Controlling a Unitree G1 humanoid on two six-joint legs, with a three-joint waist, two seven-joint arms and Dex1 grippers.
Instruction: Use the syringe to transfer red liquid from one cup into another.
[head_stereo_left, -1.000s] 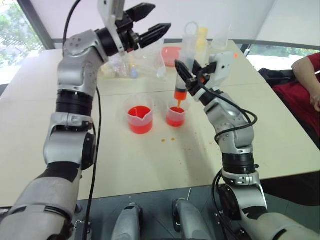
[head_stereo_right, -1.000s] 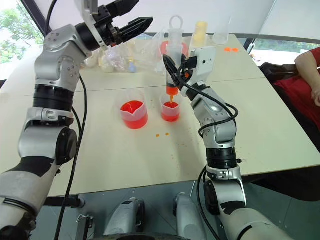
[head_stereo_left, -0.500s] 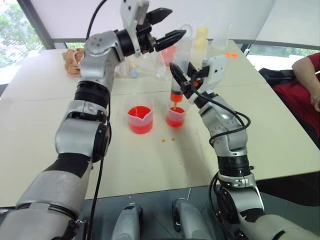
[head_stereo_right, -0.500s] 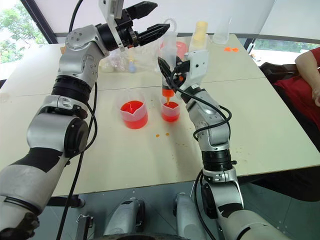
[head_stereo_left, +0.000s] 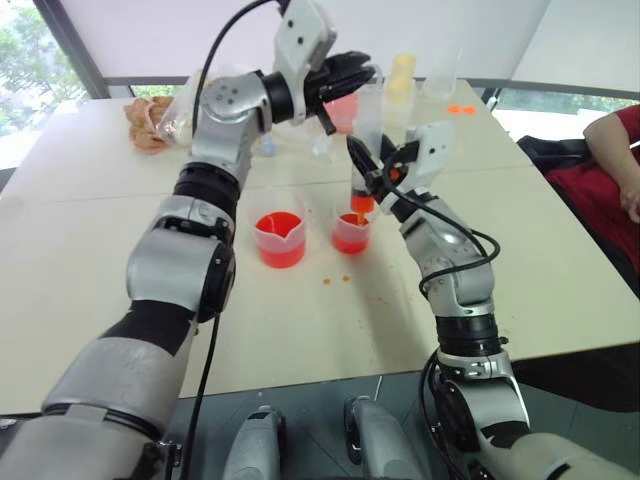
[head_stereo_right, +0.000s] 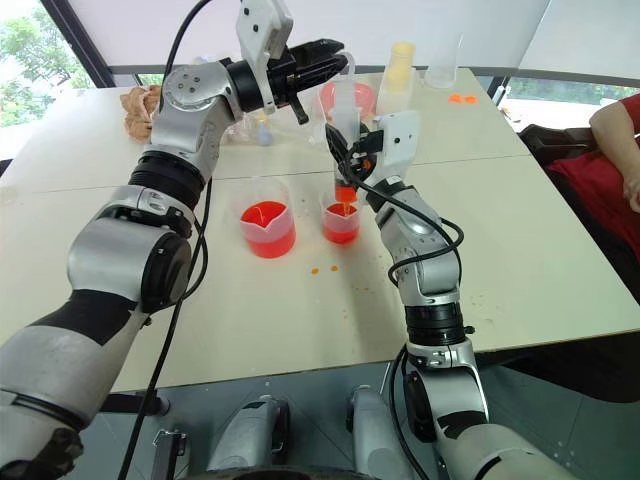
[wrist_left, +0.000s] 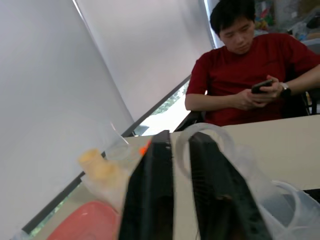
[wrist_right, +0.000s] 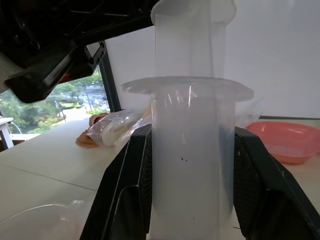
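Beige tabletop (head_stereo_left: 560, 260) stretches ahead of me, with a window behind and a person in a red shirt (wrist_left: 250, 75) seated at the far right, looking at a phone. Near the middle stand two cups side by side: the wider beaker (head_stereo_left: 280, 238) on the left, its lower part full of red liquid (head_stereo_left: 281, 226), and the smaller cup (head_stereo_left: 351, 232) just to its right, also red at the bottom. A few orange drops (head_stereo_left: 336, 279) spot the table in front of them.

My right gripper (head_stereo_left: 375, 172) is clamped on the syringe (head_stereo_left: 366, 130), holding the barrel upright with the orange tip (head_stereo_left: 360, 204) poised just over the smaller cup. My left gripper (head_stereo_left: 352, 72) has its fingers brought narrow together at the plunger ring (wrist_left: 202, 150) on top of the syringe; whether they truly pinch the ring or just rest against it I cannot tell.

I judge this to be the emptying step: the tip is over the receiving cup and the plunger must be pressed. Next I should push the ring straight down along the barrel, slowly, while my right side holds the tube steady so the stream lands inside the cup.
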